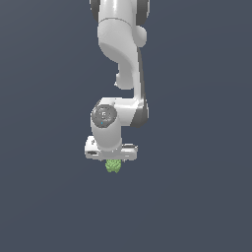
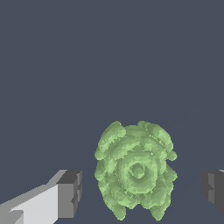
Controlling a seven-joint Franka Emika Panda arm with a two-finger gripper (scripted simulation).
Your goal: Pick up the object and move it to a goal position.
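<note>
The object (image 2: 135, 170) is a small light-green knobbly lump with darker green mottling. In the wrist view it lies between my two grey fingertips (image 2: 70, 192), with a clear gap on each side, so the gripper (image 2: 142, 190) is open around it. In the exterior view the object (image 1: 113, 166) shows just under the white gripper bar (image 1: 111, 151), in the middle of the scene. The bar hides the fingers in that view. Whether the object rests on the dark surface I cannot tell.
A plain dark blue-grey surface (image 1: 197, 197) fills both views. The white arm (image 1: 120, 49) comes down from the top of the exterior view above the object.
</note>
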